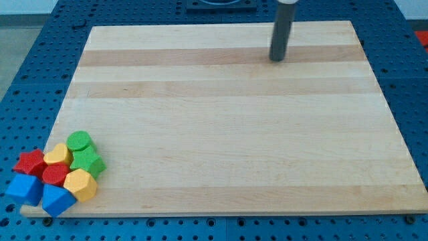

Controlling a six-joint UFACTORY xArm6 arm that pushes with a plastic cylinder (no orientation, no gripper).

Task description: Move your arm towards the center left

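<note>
My tip (277,59) rests on the wooden board (227,120) near the view's top, right of centre. It is far from all blocks. The blocks sit bunched at the board's bottom left corner: a green cylinder (79,140), a green block (88,163), a yellow block (59,155), a yellow hexagon block (80,185), a red star block (30,161), a red block (55,175), a blue block (24,189) and another blue block (57,199).
The board lies on a blue perforated table (40,60). Some of the blocks overhang the board's bottom left corner.
</note>
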